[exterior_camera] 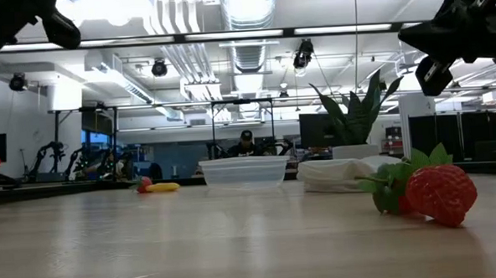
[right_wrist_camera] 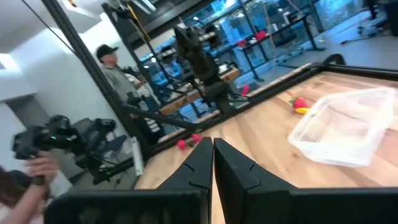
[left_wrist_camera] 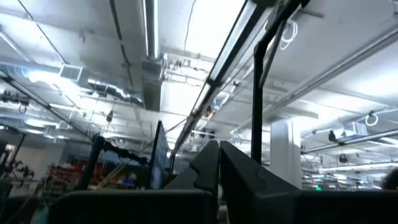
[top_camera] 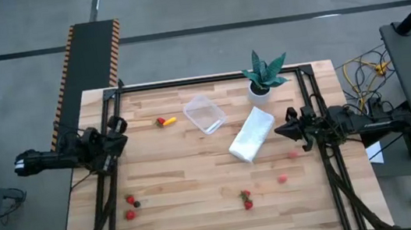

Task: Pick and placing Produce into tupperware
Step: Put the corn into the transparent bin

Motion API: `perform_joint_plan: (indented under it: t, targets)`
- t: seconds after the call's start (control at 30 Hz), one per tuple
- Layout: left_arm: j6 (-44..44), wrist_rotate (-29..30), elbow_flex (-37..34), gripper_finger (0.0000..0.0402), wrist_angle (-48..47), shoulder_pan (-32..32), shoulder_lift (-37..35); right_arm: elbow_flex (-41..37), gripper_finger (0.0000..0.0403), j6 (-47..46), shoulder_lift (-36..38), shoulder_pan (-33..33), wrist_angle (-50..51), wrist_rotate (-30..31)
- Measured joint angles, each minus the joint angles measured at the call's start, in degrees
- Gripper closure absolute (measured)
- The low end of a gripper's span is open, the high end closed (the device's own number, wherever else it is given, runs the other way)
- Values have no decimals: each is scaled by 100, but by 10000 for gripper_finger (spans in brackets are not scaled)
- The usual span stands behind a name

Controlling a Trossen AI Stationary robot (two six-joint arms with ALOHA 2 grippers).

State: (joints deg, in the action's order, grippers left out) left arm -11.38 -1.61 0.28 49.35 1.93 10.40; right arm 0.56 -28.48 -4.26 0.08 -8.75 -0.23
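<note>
Tupperware point(top_camera: 204, 113), tabletop point(top_camera: 198, 179) twelve o'clock: empty. Produce, all unplaced: pair point(top_camera: 165, 121) at eleven, strawberries point(top_camera: 130, 207) at seven, more point(top_camera: 246, 199) at five. Left hand point(top_camera: 119, 133), right hand point(top_camera: 280, 130): closed, empty, moving at edges.

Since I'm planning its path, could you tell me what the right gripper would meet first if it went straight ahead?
Probably nothing on the table: the shut right gripper points roughly level, high enough to pass over the white cloth.

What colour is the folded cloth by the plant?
White cloth, clearest in the high view.
</note>
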Motion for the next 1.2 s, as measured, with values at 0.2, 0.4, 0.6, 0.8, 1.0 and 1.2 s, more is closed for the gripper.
perform_joint_plan:
  t: [0.2, 0.4, 0.6, 0.8, 1.0, 1.2]
  targets:
    - [-297, 1500, 95, 402, -503, -1, 294, 23, 394, 178, -417, -1, 4, 686]
    - [-1100, 2175, 423, 402, -1453, -4, 1013, 428, 394, 443, -1114, -1, 77, 1241]
    - [-1541, 2214, 684, 402, -1882, -6, 1647, 1259, 394, 685, -1931, -1, 833, 1731]
    - [-2335, 2313, 1196, 402, -3152, -8, 2093, 1878, 394, 1071, -2709, -1, 1040, 1841]
    - [-2889, 2267, 2153, 402, -5301, -8, 2711, 2304, 394, 1276, -3351, -1, 1034, 1842]
    - [-2873, 2140, 3244, 402, -7025, -14, 3548, 2491, 394, 1352, -3816, -1, 991, 1840]
